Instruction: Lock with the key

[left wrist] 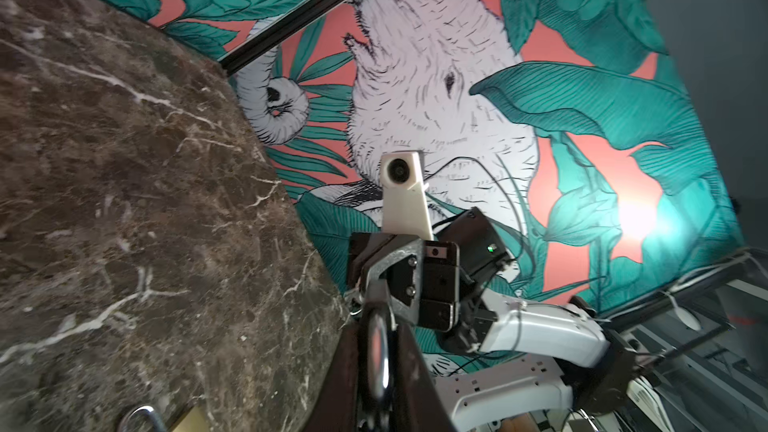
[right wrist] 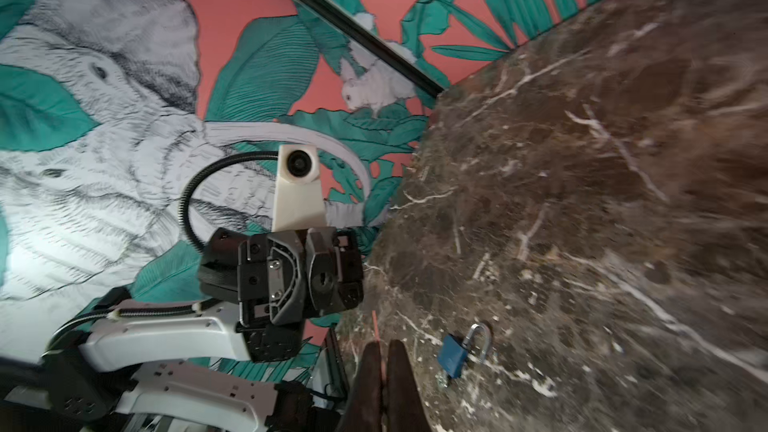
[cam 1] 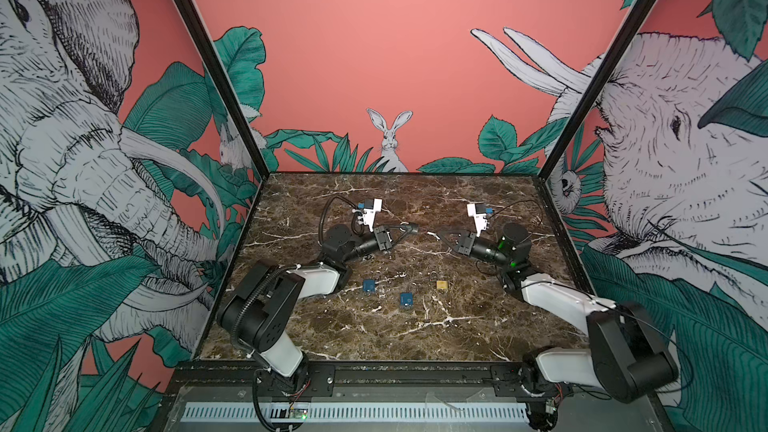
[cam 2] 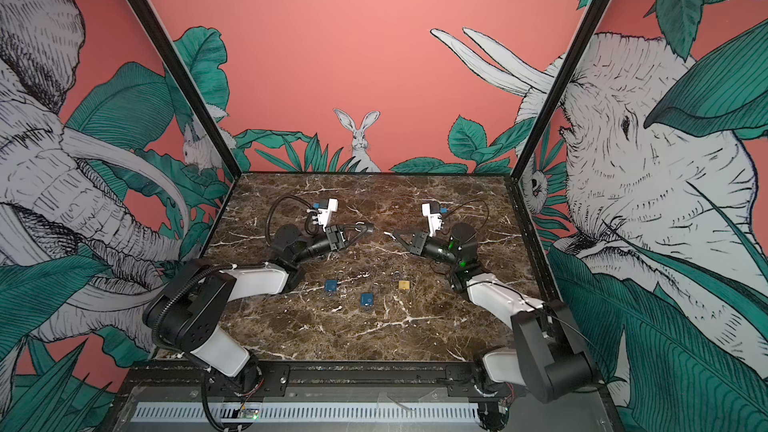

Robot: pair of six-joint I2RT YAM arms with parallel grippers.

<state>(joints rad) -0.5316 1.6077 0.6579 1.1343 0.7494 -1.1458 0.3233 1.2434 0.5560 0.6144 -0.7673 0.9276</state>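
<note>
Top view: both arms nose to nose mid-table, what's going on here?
Lock-with-key job, mid-attempt. The left claw is shut on a dark padlock, held up off the marble table. The right claw is shut on a small pale thing, probably the key, pointed toward the lock. There is a gap between them, so nothing is inserted yet. Two blue padlocks and a brass padlock lie untouched nearer the arm bases.
</note>
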